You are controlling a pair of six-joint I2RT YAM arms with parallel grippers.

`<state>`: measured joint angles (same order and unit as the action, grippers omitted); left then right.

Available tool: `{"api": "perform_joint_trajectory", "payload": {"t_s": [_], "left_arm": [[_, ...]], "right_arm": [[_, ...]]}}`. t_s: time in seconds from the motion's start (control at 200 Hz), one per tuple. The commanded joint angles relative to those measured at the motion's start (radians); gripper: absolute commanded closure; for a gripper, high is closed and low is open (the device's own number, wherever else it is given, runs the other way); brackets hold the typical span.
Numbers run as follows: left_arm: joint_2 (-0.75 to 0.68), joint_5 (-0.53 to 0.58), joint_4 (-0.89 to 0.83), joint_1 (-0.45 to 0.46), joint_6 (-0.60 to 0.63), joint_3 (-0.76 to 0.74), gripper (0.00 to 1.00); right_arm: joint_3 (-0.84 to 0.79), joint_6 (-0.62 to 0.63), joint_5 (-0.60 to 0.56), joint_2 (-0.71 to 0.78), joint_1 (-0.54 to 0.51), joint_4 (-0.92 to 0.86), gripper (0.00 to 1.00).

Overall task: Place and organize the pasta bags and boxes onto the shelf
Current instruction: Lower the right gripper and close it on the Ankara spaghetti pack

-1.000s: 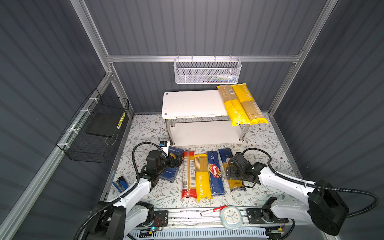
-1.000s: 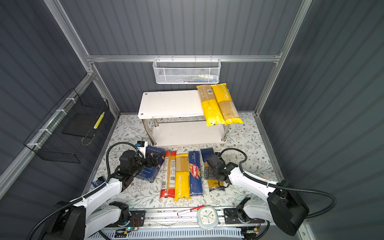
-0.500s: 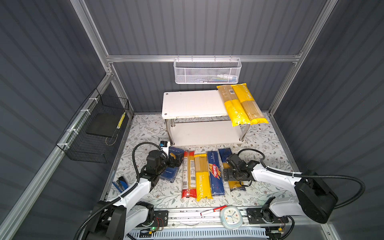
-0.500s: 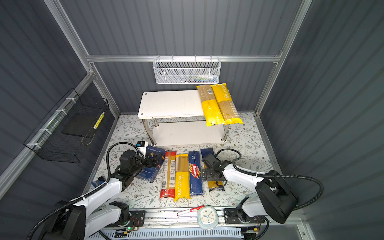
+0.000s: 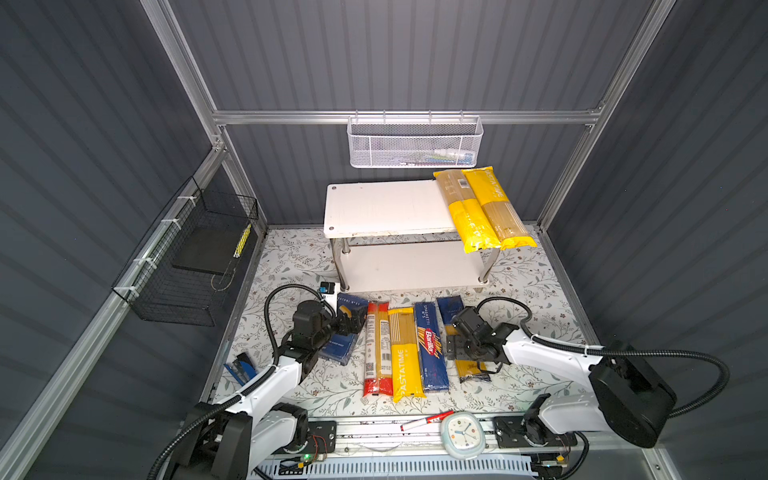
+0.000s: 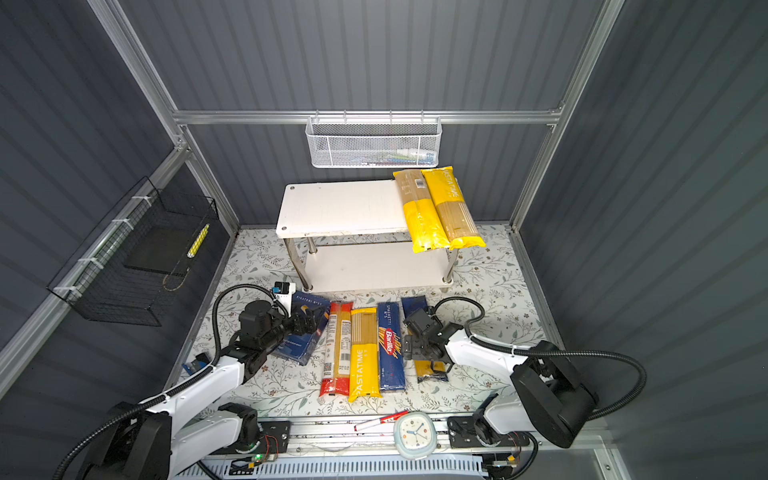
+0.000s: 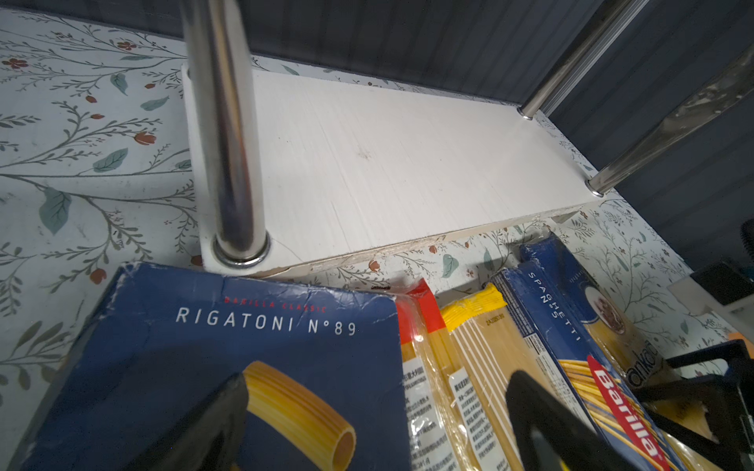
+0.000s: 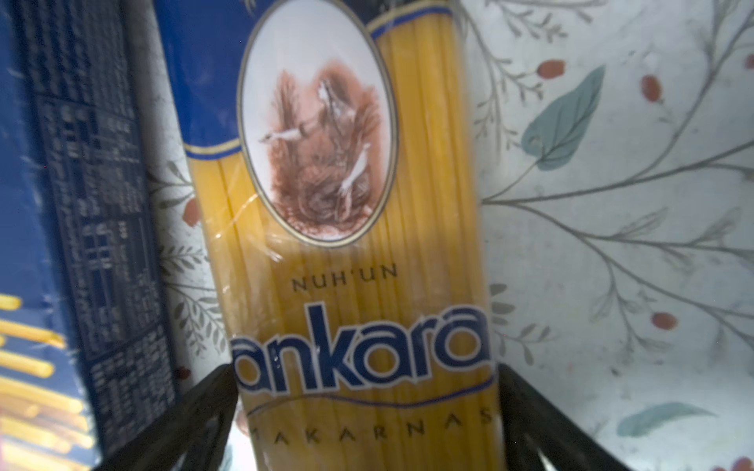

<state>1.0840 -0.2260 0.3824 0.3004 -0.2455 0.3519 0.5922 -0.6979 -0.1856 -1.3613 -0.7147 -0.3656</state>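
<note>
In a top view, at lower middle, the right claw [image 5: 459,349] covers the middle of the ankara bag [image 5: 471,370], and the left claw [image 5: 353,322] hides part of the rigatoni box [image 5: 338,353]. What lies in the white mesh basket [image 5: 415,145] is too small to tell. The right wrist view is blurred, and the bag runs out of frame

rigatoni box [image 7: 196,350] nearest, far edge just beside shelf [image 7: 387,163] front chrome leg [image 7: 228,142] | row alongside on floral bench [image 7: 81,163]: red-ended bag [image 7: 420,322], yellow bag [image 7: 497,350], Barilla spaghetti box [image 7: 559,326], ankara bag [image 7: 612,326] | left gripper [image 7: 367,440] fingers [image 7: 191,432] spread wide, one over rigatoni box, other over yellow bag
</note>
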Motion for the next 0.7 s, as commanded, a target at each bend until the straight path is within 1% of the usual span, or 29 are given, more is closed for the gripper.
{"api": "perform_joint_trajectory", "payload": {"t_s": [0.0, 0.2, 0.42, 0.52, 0.695], "left_arm": [[-0.017, -0.001, -0.007, 0.002, -0.006, 0.001, 0.00], [-0.018, -0.001, -0.011, 0.002, -0.009, 0.003, 0.00], [-0.026, 0.004, -0.017, 0.002, -0.009, 0.003, 0.01], [-0.028, 0.003, -0.017, 0.002, -0.009, 0.002, 0.00], [-0.035, 0.006, -0.022, 0.002, -0.009, 0.002, 0.00]], "right_arm": [[-0.054, -0.054, 0.096, -0.031, -0.017, 0.013, 0.09], [-0.081, -0.083, 0.089, -0.010, -0.035, 0.030, 0.12], [-0.119, -0.116, 0.074, 0.034, -0.058, 0.046, 0.20], [-0.127, -0.123, 0.065, 0.055, -0.065, 0.038, 0.25], [-0.143, -0.135, 0.059, 0.077, -0.072, 0.028, 0.38]]}}
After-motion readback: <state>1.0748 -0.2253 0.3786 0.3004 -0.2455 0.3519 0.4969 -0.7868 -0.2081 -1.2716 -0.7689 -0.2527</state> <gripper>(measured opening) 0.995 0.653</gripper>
